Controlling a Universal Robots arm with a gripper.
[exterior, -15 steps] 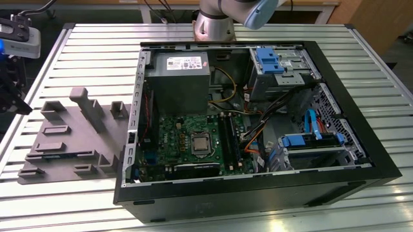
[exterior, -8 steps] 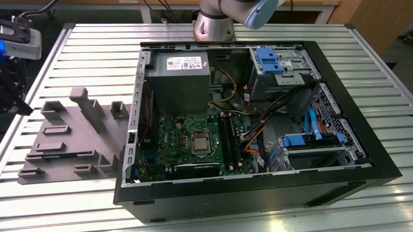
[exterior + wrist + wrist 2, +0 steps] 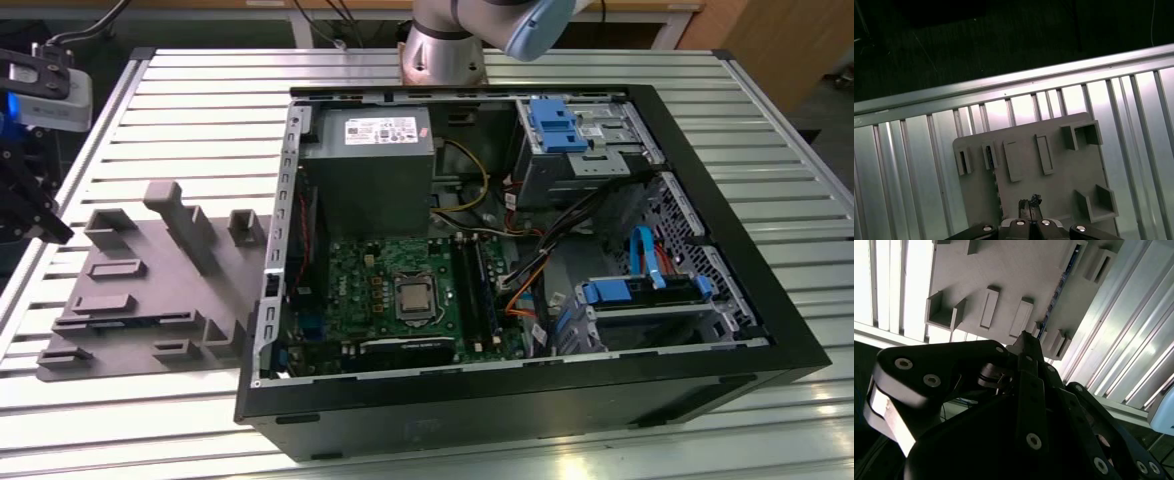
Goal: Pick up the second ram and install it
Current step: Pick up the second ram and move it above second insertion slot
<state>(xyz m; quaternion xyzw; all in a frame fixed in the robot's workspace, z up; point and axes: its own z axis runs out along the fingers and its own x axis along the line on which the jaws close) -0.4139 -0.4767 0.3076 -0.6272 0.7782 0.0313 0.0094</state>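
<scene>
The second ram (image 3: 1058, 290) stands on edge in the grey fixture plate (image 3: 1019, 270), a thin dark strip running between two small holder blocks. In the first wrist view it is a narrow jagged dark line (image 3: 997, 189) along the plate's side. My gripper (image 3: 1025, 338) hovers above the plate with its fingers closed together and nothing between them. Its tip sits close to one end of the ram, apart from it. In the first wrist view the fingertips (image 3: 1029, 202) hang over the plate beside the ram. In the exterior view the gripper (image 3: 40, 215) is at the left edge, over the fixture (image 3: 147, 290).
An open computer case (image 3: 521, 250) lies on the slatted metal table (image 3: 200, 90), at the exterior view's right of the fixture. Inside are the green motherboard (image 3: 400, 290), its long black slots (image 3: 477, 285), a power supply (image 3: 367, 160) and blue drive bays (image 3: 641, 290). The fixture carries several raised grey blocks.
</scene>
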